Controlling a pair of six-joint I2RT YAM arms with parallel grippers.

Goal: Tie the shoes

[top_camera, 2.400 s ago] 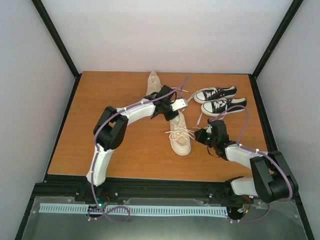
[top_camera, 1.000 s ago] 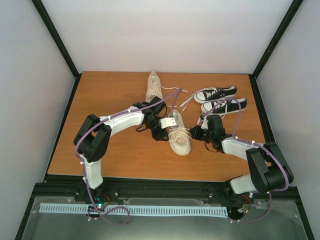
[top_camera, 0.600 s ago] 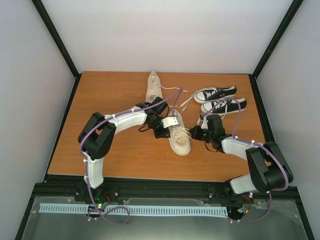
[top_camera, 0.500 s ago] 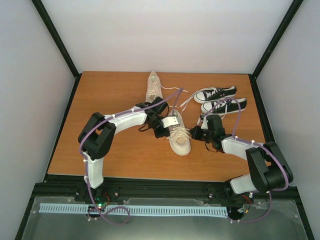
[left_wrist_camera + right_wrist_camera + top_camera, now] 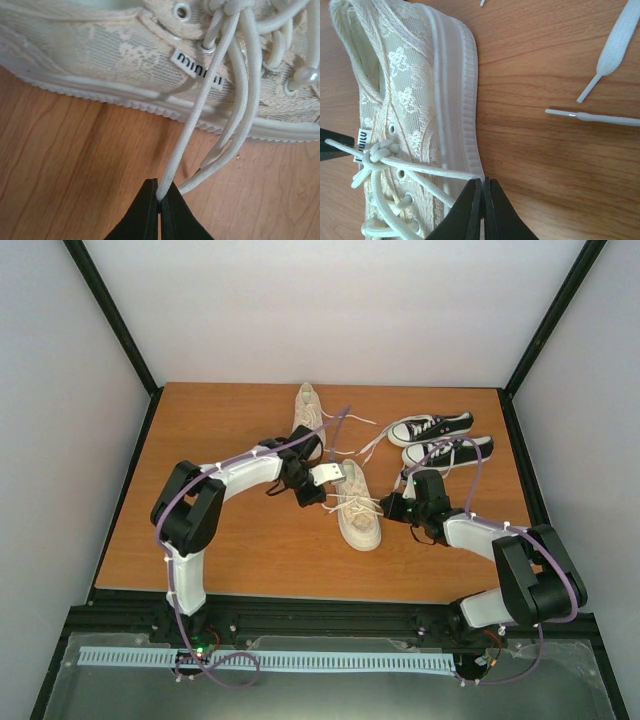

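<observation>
Two cream sneakers lie mid-table: the near shoe point(image 5: 358, 508) and the far shoe point(image 5: 306, 412). My left gripper point(image 5: 322, 477) is left of the near shoe, shut on one white lace point(image 5: 200, 105) that runs taut from the knot point(image 5: 231, 6) to its tips point(image 5: 160, 196). My right gripper point(image 5: 392, 507) is right of the same shoe, shut on the other lace point(image 5: 427, 169), pinched partway along, close to the sole point(image 5: 455, 95). A knot point(image 5: 380, 150) sits over the eyelets. Loose lace loops hang beside the left-held lace.
A pair of small black sneakers point(image 5: 437, 438) stands at the back right, their white lace ends point(image 5: 600, 117) trailing on the wooden table point(image 5: 200, 520) close to my right gripper. Black frame posts and white walls bound the table.
My left gripper has pulled its lace leftwards and back, away from the near shoe, drawing it taut. My right gripper moved up to the shoe earlier and has held still since.
</observation>
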